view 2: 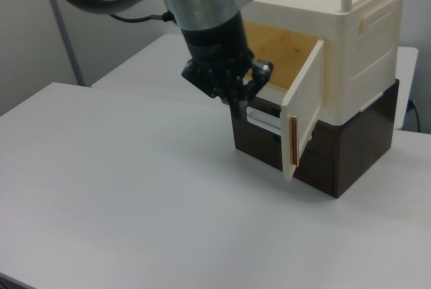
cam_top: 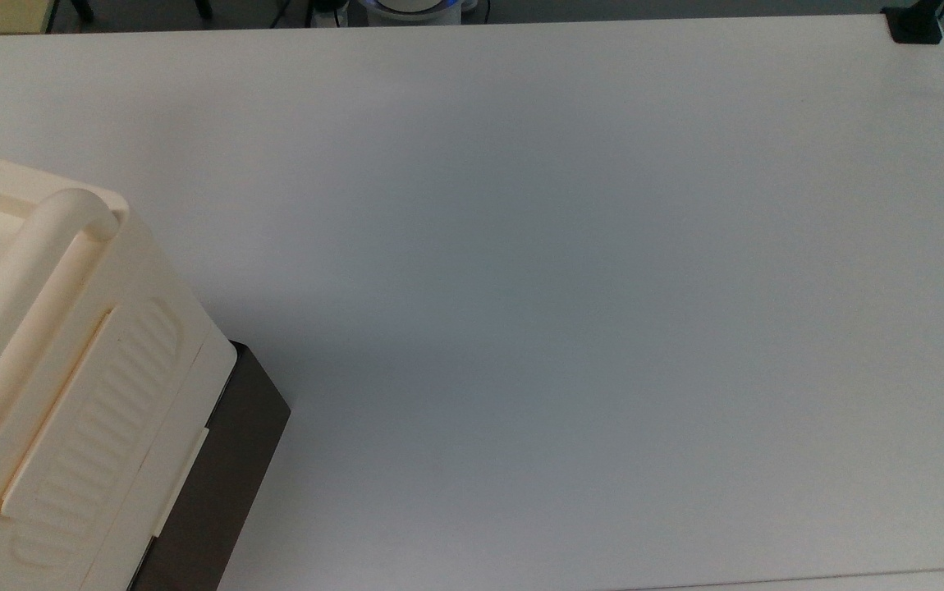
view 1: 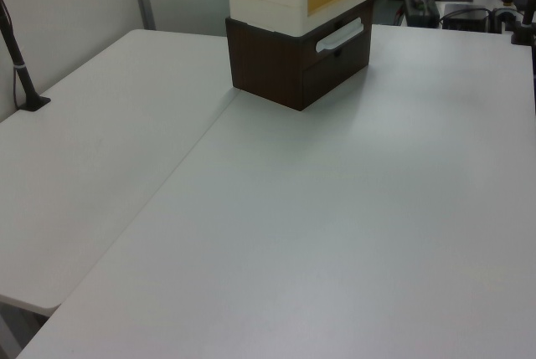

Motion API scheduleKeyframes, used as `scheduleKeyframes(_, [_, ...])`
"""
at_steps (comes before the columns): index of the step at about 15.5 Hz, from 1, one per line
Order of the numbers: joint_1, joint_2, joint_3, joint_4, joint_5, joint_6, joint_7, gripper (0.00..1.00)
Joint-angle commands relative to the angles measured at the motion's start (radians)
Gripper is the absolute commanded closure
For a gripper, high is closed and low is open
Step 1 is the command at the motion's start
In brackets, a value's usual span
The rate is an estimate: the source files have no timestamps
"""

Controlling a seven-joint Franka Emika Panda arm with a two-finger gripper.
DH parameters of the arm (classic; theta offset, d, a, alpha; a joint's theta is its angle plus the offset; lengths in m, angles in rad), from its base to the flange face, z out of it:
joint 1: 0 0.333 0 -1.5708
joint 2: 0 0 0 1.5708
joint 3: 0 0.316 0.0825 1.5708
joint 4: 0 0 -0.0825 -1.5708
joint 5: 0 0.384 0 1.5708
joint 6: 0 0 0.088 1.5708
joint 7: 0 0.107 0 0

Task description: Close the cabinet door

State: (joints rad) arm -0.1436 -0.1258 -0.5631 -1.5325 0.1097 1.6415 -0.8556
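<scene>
pincer [view 2: 237,100] state unclear, hanging near the open cabinet door [view 2: 303,110]; no writing readable.

White tables in a pale-walled room

Two white tables [view 1: 335,233] abut along a seam; a grey wall [view 2: 27,40] with an upright pole [view 2: 64,33] stands behind the claw [view 2: 237,100]; dark floor [cam_top: 193,12] beyond.

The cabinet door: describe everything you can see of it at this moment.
The cabinet door is a flat cream plastic panel, swung open from the cabinet and hinged on the right view's right of the opening. A thin copper-coloured strip runs down its free edge. It stands upright over the dark brown base, exposing a yellowish wooden interior. The gripper hangs close beside it; contact cannot be told.
</scene>
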Motion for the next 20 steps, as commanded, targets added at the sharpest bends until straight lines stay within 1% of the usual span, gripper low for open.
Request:
scheduleKeyframes(1, [0.009, 0.006, -0.055, -0.018, 0.036, 0.121, -0.017, 1.00])
scheduleKeyframes(3, [0.009, 0.031, -0.083, -0.018, 0.047, 0.173, -0.026, 1.00])
scheduleKeyframes(5, [0.009, 0.052, -0.110, -0.021, 0.074, 0.228, -0.072, 1.00])
scheduleKeyframes(6, [0.006, 0.072, -0.118, -0.020, 0.094, 0.259, -0.085, 1.00])
scheduleKeyframes(9, [-0.016, 0.144, -0.120, -0.021, 0.159, 0.378, -0.123, 1.00])
scheduleKeyframes(13, [-0.019, 0.247, -0.115, -0.021, 0.235, 0.504, -0.168, 1.00])
scheduleKeyframes(15, [-0.016, 0.300, -0.106, -0.020, 0.277, 0.540, -0.175, 1.00])
scheduleKeyframes(17, [-0.011, 0.319, -0.098, -0.020, 0.301, 0.552, -0.178, 1.00])
scheduleKeyframes(20, [-0.010, 0.322, -0.046, -0.020, 0.318, 0.549, -0.177, 1.00])
